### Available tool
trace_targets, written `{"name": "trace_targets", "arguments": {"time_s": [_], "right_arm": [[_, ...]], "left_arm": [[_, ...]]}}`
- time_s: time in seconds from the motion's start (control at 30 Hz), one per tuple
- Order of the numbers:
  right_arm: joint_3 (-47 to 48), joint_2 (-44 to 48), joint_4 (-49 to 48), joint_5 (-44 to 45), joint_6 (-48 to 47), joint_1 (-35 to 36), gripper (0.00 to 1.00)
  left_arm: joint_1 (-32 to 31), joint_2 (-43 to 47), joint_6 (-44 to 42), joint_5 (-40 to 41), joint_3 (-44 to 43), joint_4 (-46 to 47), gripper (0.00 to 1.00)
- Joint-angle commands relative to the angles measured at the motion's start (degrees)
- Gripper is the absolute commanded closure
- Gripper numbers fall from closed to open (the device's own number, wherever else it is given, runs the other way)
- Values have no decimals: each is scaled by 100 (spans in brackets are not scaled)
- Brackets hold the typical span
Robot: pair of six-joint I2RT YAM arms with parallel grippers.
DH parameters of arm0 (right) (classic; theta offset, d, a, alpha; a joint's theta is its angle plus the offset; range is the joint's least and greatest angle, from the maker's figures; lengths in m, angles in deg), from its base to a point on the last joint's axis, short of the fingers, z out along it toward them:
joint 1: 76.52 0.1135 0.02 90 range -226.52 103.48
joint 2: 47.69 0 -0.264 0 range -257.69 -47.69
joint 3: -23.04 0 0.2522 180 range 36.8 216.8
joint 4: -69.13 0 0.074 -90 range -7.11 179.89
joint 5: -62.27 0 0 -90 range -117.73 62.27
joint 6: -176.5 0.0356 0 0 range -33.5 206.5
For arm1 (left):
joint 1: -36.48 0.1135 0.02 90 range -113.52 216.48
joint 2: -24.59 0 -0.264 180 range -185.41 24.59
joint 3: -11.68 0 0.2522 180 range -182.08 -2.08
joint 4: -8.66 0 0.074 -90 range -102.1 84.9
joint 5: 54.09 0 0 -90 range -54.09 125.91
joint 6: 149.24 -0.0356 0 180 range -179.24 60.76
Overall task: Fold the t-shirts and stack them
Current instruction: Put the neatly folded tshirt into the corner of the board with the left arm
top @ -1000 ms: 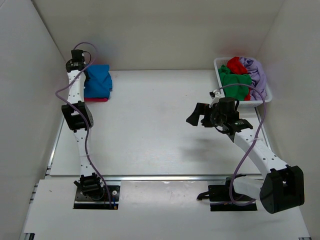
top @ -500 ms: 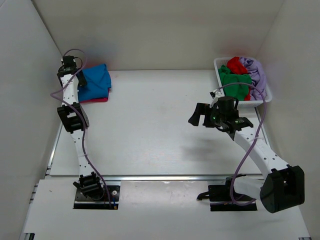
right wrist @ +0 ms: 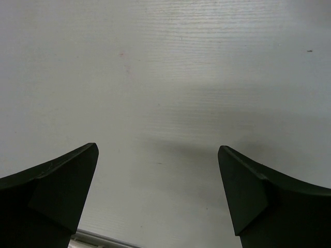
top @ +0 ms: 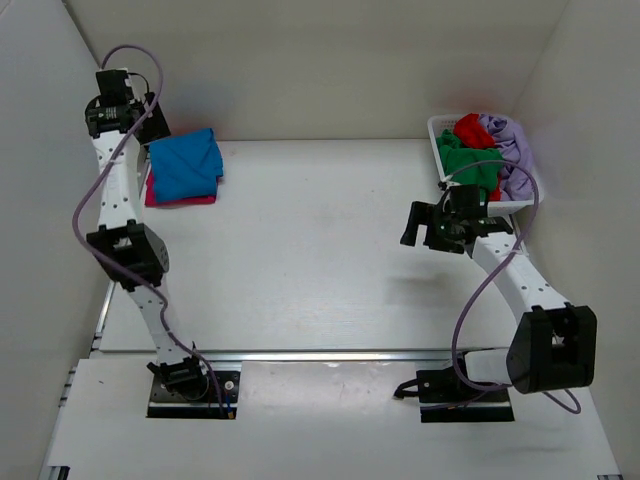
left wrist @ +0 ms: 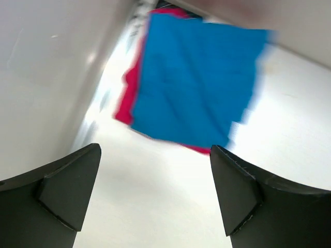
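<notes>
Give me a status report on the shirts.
Left gripper, right gripper open, empty. Blue t-shirt folded on magenta t-shirt. Green t-shirt, red t-shirt, lavender t-shirt in basket. No obstructions.

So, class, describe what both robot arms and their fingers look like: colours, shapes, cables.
Both the left arm and right arm have white segments, bulky black joints and a purple cable looping alongside. The fingers are matte black, broad and wedge-shaped.

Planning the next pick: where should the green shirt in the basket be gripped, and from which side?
Probably pinch a raised fold of the green shirt from above: it lies crumpled in the basket, whose walls block a sideways approach.
</notes>
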Motion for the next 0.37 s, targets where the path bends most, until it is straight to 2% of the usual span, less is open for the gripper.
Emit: {"name": "trace_targets", "arguments": {"time_s": [0.0,0.07,0.17,0.23,0.33], "right_arm": [[381,-161,340,153,-263,53,1],[495,-153,393,346,-351,123,1],[487,31,489,522,-377,141,1],[373,199,446,261,-526,98,1],[381,313,489,529,-589,123,1]], "left_arm": [[-304,1424,158,-915,817,-256,2],[-444,1934,176,-1188,1248,-281,1],[-778,2760,-8,-1172,1995,-255,1],[-954,3228,-201,-1128,2532,-124,1],[-788,4063,-229,-1154,3727,296,1]]}}
